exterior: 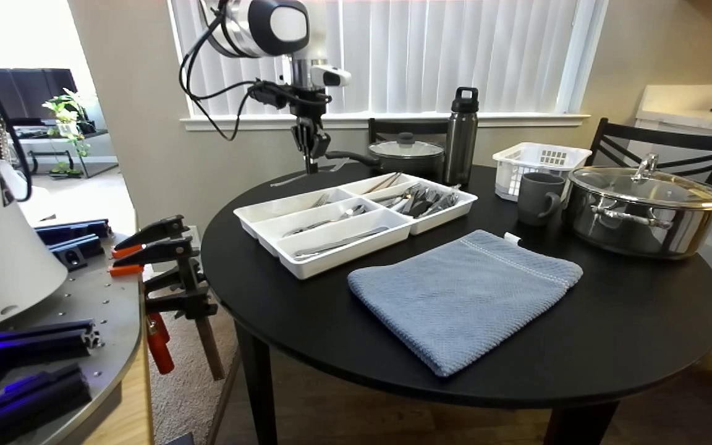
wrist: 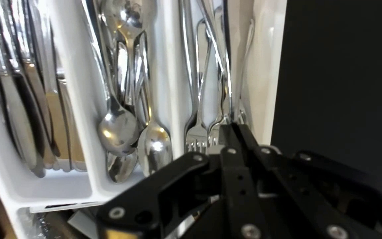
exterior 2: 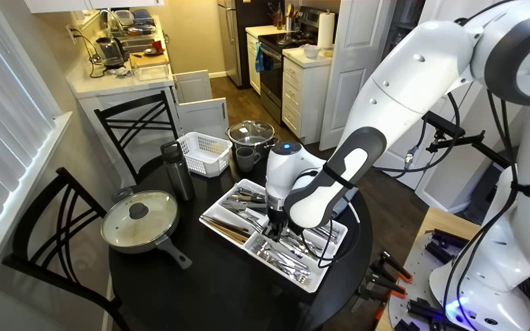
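Near the closed black fingers (wrist: pixel 249 137) lie slender, shiny metal forks (wrist: pixel 196 133).

In an exterior view, forks (exterior 2: pixel 288 262) lie in a tray (exterior 2: pixel 321 271) on the table (exterior 2: pixel 191 299). A pan (exterior 2: pixel 141 226) is left of the tray. Behind the tray are a basket (exterior 2: pixel 214 165) and a mug (exterior 2: pixel 246 160).

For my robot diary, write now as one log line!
jaws: shut on metal utensil; below: forks in white tray; next compartment: spoons

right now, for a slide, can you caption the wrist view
Closed gripper pinching a thin silver utensil over forks in a white cutlery tray, spoons and knives alongside.
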`<move>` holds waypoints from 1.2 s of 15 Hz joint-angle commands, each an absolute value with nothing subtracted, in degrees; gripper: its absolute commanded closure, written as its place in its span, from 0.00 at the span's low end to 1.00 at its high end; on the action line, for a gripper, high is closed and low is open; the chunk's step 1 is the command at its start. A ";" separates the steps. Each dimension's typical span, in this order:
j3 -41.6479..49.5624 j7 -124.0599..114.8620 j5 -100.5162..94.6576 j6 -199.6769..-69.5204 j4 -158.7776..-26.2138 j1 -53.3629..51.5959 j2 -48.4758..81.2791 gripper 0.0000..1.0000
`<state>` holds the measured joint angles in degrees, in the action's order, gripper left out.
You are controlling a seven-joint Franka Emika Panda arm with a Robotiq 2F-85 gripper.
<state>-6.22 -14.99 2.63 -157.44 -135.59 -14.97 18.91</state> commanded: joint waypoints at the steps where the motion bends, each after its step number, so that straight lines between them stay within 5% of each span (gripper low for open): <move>1: -4.79 -12.32 2.24 -153.90 -138.97 -11.35 12.57 0.99; 18: 7.74 0.97 -4.64 -152.45 -126.72 5.13 26.49 0.99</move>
